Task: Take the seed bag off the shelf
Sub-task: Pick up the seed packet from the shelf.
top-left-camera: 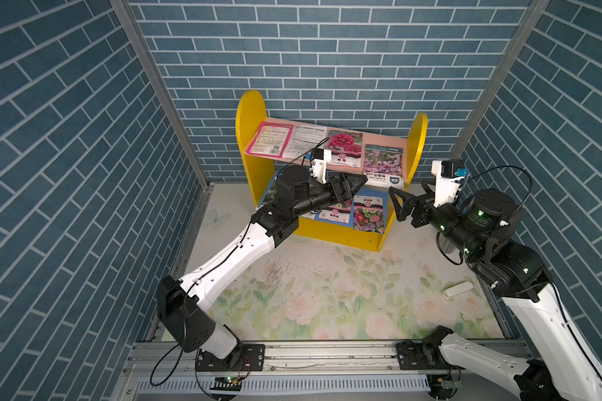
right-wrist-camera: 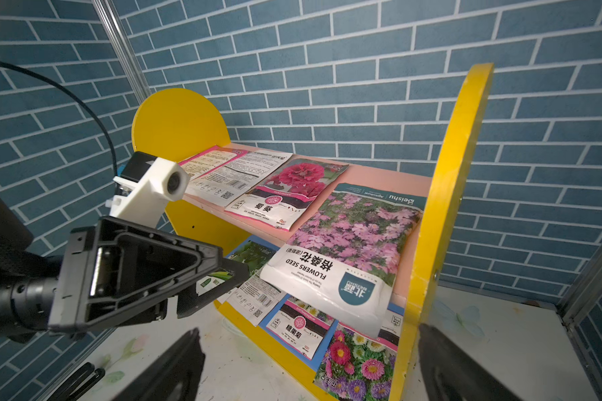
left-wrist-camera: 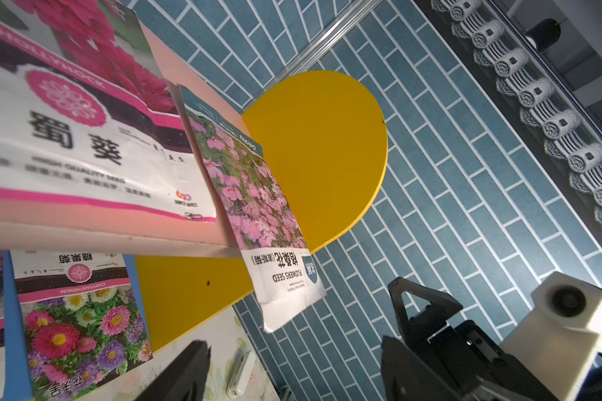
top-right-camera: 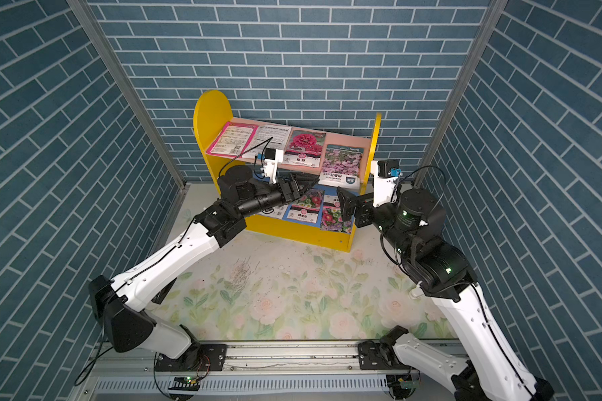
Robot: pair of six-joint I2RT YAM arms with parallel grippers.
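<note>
Right wrist view: the seed bag (right-wrist-camera: 348, 243), likely light, limp and slick, overhangs the upper front edge of the shelf (right-wrist-camera: 466, 156) at its right end, best pinched by that hanging lip; left gripper (right-wrist-camera: 232, 267) and right gripper (right-wrist-camera: 308, 330) gape empty.

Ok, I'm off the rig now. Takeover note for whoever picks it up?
Grippers: left gripper open, empty, in front of the middle of the shelf; right gripper open, empty, beside the shelf's right side panel.
Things: pink-flower bag lies at the right end of the pink upper board with three others, its lower end overhanging the front edge.
Done: arms at the shelf; nothing gripped.
Left: probably close fingers on the overhanging bag and draw it off the shelf.
</note>
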